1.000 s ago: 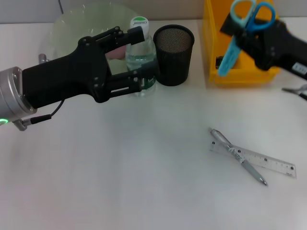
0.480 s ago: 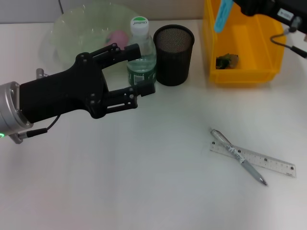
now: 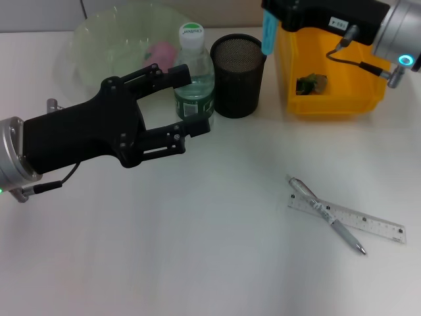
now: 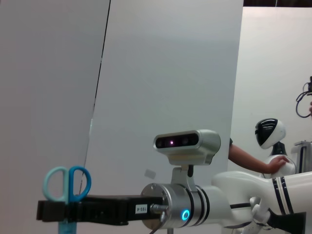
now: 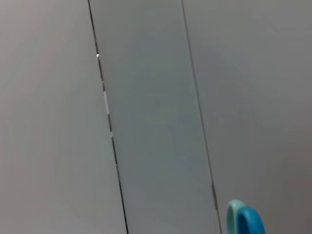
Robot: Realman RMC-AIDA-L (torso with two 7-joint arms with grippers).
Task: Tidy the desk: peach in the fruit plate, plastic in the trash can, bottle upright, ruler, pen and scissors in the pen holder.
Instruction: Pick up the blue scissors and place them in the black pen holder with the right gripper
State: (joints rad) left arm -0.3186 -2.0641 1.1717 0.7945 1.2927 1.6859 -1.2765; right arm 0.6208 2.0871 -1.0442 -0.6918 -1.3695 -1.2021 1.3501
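Peach (image 3: 162,50) in fruit plate (image 3: 92,39), upper left; bottle (image 3: 193,72) upright. Left gripper (image 3: 187,99) spread wide, empty. Right gripper (image 3: 279,14) clamps scissors (image 3: 269,33) over pen holder (image 3: 237,66). Pen (image 3: 325,214), ruler (image 3: 348,219) left, lower right.

bottle (image 3: 193,76) and pen holder (image 3: 237,76) stand just beside each other, no passable gap. left pincer (image 3: 191,99) hovers by the bottle, blocking its near side. right pincer (image 3: 276,16) hangs over the holder's mouth with scissors (image 3: 270,34). open counter (image 3: 197,250) in front; pen (image 3: 325,214) crosses ruler (image 3: 348,220) there.
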